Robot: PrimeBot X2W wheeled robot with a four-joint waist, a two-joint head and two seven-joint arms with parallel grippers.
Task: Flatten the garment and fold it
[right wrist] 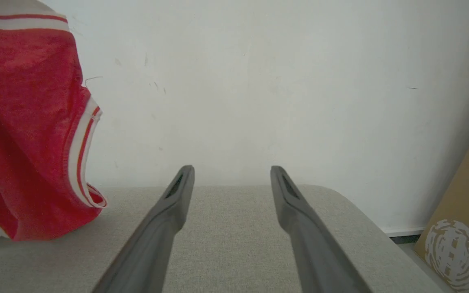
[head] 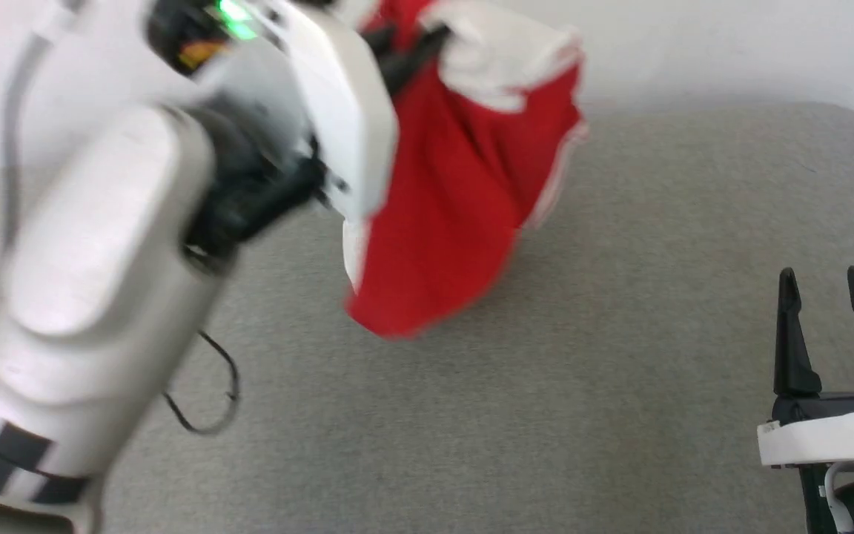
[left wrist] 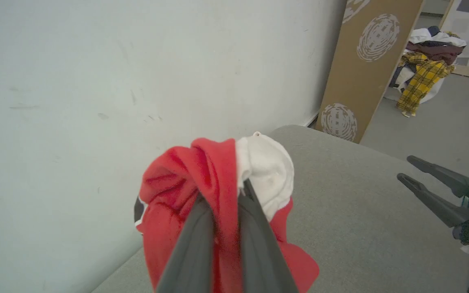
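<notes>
Jaws of the left gripper (left wrist: 223,191) were pinched shut on a bunched fold of the garment (head: 457,208), which hung above the grey table (head: 620,415), hem about at the surface. The right gripper (head: 827,285) stood wide and empty, well apart. Flattening looked barely begun. The next move probably called for catching a free edge and spreading the cloth.

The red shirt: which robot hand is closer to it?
Left. The left fingers pinch the shirt at its top; the right fingers stand open, off to its side.
</notes>
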